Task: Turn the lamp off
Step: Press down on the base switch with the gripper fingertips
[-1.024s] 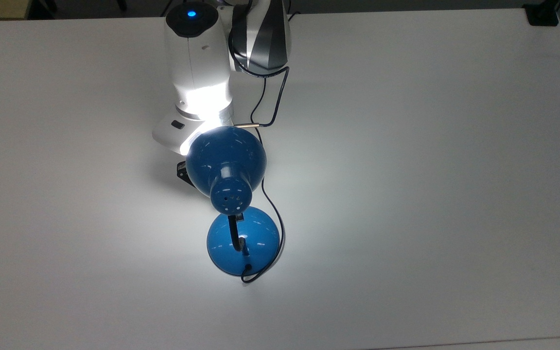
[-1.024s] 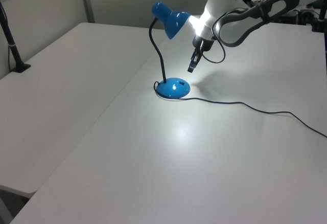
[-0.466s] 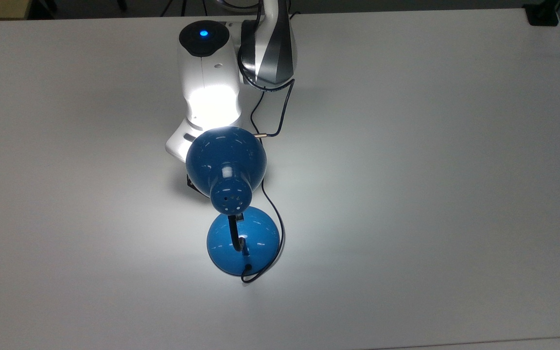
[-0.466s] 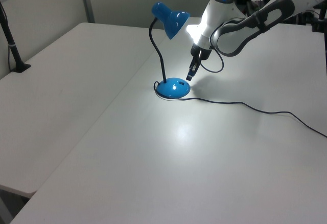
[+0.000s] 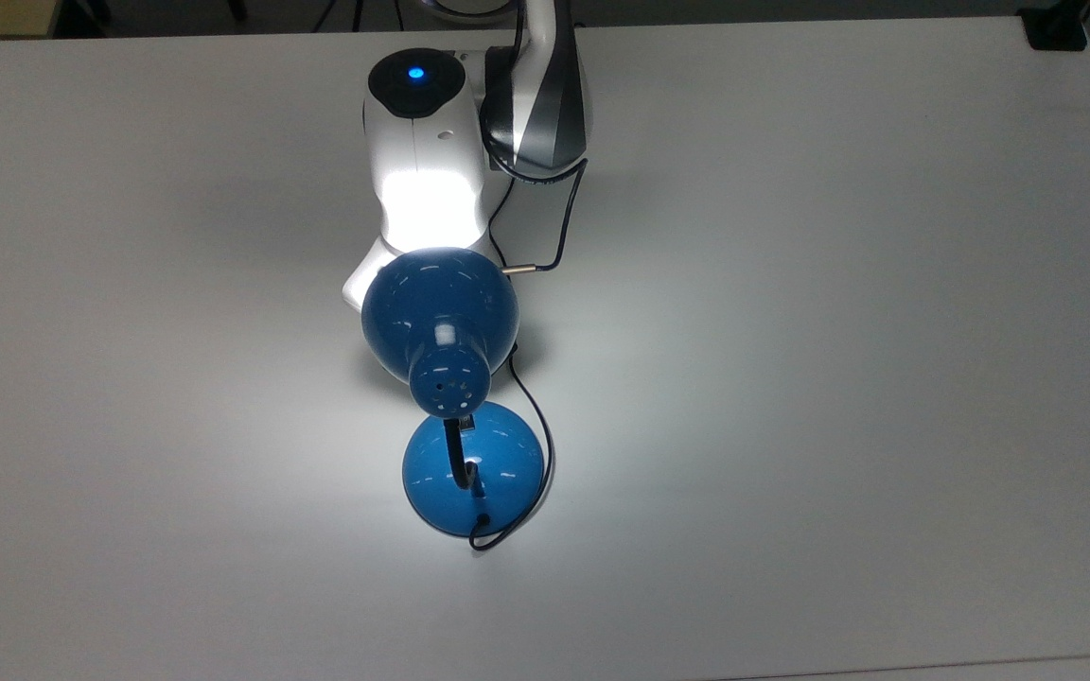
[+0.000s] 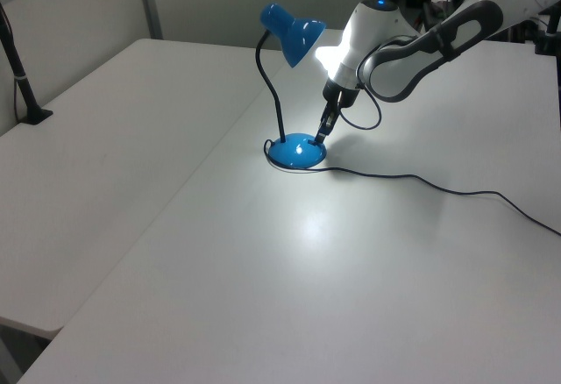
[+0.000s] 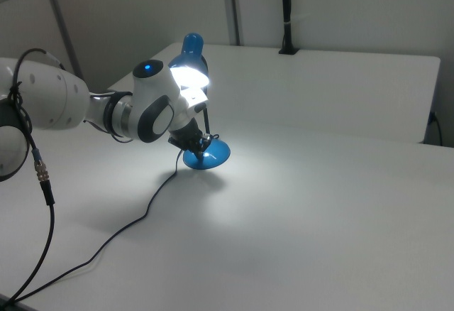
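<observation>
Glossy blue desk lamp (image 6: 295, 95), lit: dome shade, bent black neck, round base, standing mid white matte desk (image 6: 263, 270). Black gripper (image 6: 322, 132) at the base's rim; fingers closed.

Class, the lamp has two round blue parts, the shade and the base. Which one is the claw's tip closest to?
The base: the claw reaches down to its rim on the table, well below the lit shade of the lamp.
</observation>
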### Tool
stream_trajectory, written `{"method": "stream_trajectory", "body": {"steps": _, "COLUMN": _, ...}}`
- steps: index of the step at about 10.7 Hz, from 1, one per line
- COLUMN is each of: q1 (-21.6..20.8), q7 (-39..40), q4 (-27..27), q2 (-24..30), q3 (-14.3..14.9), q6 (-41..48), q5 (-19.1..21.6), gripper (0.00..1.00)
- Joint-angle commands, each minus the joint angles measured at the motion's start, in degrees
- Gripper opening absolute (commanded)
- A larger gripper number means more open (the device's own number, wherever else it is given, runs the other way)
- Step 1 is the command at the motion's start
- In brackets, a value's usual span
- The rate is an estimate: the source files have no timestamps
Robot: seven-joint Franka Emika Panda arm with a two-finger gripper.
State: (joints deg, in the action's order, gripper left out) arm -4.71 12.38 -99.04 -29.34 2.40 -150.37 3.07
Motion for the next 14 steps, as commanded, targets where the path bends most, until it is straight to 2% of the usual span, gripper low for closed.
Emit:
{"method": "stream_trajectory", "body": {"steps": 1, "q1": -0.6, "q7": -0.2, "q4": 0.8, "q2": -0.6, "q3": 0.3, "q6": -1.3, "q5": -0.3, "gripper": 0.0}}
{"method": "stream_trajectory", "body": {"steps": 14, "q1": -0.9, "q7": 0.0, "q4": 1.5, "q2": -2.7, "q3": -0.3, "q6": -1.9, "q5": -2.8, "gripper": 0.0}}
